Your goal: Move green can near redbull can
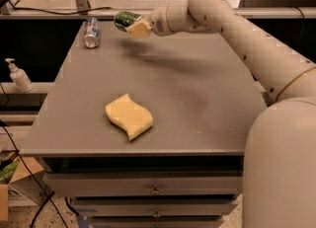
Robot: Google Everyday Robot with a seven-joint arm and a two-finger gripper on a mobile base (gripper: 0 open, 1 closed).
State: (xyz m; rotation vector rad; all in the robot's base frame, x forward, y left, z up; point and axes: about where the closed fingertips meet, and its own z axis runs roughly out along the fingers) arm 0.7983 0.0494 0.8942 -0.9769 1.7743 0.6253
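At the far left, off the table, a small white pump bottle [19,76] stands on a ledge and plays no part in the job. On the grey metal table [197,94], near its back left corner, sits the slim blue-and-silver redbull can [92,32], the target for the move. Just to its right, clear of the tabletop, the small green can with a silver top [125,19] hangs tilted on its side, clamped in the cream two-finger gripper [133,25]; carrying it in the air likely avoids dragging it across the surface. A soft shadow lies on the table below. Toward the front edge rests a wavy yellow sponge [129,117], well apart from both cans. The white arm [237,29] reaches in from the right.
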